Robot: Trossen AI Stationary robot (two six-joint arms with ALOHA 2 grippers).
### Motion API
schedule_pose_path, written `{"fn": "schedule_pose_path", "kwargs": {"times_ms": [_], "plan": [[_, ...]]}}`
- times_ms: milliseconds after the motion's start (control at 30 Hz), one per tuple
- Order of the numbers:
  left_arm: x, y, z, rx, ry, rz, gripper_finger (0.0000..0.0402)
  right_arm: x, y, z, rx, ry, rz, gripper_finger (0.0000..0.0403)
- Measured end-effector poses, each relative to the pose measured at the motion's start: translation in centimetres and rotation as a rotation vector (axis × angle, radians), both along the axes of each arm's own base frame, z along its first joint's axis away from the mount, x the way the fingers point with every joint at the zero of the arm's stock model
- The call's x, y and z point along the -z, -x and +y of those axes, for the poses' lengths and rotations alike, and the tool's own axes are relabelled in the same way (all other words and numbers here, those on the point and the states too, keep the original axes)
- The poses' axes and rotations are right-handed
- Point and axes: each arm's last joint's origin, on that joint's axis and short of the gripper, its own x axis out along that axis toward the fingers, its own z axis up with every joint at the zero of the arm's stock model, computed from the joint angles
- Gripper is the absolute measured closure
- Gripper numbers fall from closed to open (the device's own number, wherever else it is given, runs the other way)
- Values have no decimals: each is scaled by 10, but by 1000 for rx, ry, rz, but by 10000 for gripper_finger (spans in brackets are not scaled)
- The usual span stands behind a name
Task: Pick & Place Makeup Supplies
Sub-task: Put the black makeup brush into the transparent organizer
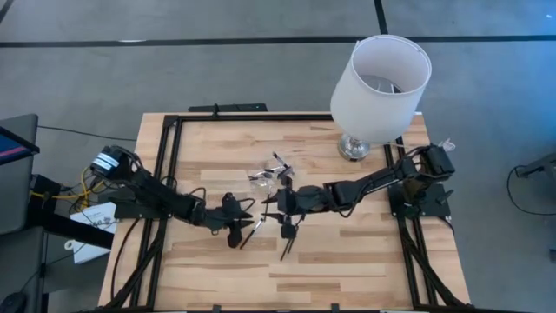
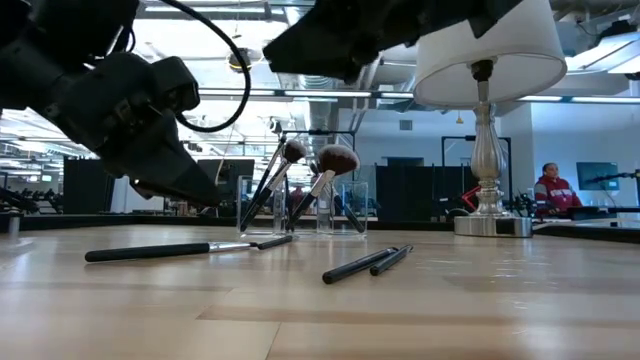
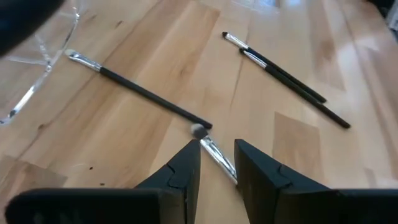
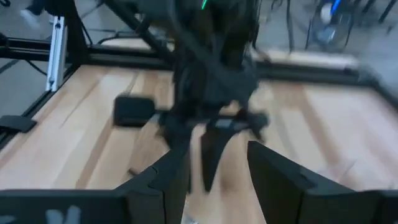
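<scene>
Two clear cups (image 2: 265,205) stand mid-table (image 1: 268,176) with several brushes (image 2: 338,160) leaning in them, bristles up. A long black brush (image 3: 143,90) lies flat on the wood (image 2: 160,252), and two more brushes (image 3: 286,78) lie side by side (image 2: 365,263). My left gripper (image 3: 217,162) is low over the table (image 1: 246,223), open a little, with a silver-ferruled brush (image 3: 214,149) running between its fingers. My right gripper (image 4: 217,168) hovers just in front of the cups (image 1: 280,202), open and empty, facing the left arm. My left gripper has the silver ferrule (image 3: 208,142) of a brush between its two fingers, just behind the grey bristle tip. The brush runs slantwise toward one finger (image 3: 255,168). The gap is wider than the brush, and I cannot tell whether either finger touches it.
A table lamp with a white shade (image 1: 378,83) stands on a silver base (image 2: 490,225) at the far right. A black frame (image 1: 174,156) runs round the table top. A person in red (image 2: 552,190) sits far behind in the room. Bare wood (image 1: 347,269) lies toward the near edge.
</scene>
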Motion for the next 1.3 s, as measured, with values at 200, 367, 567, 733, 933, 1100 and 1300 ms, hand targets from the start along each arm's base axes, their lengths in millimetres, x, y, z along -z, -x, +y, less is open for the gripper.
{"fn": "schedule_pose_path", "kwargs": {"times_ms": [200, 367, 567, 733, 933, 1100, 1300], "plan": [[10, -9, -8, -70, -7, 14, 307, -25, -12, -10, -15, 129, -91, 248], [13, -19, -12, -83, -9, 16, 307, -44, -20, -20, 14, 140, -145, 252], [22, -26, -16, -85, -25, 44, 307, -49, -22, -30, 47, 110, -154, 258], [32, -25, -20, -107, -3, 55, 307, -48, -23, -33, 55, 111, -149, 262], [35, -24, -22, -104, -13, 66, 307, -48, -23, -32, 53, 111, -146, 262], [34, -24, -20, -84, -29, 72, 308, -47, -22, -28, 43, 112, -138, 266], [35, -33, -4, -29, -26, 113, 358, -45, -21, -24, 28, 113, -117, 270]]}}
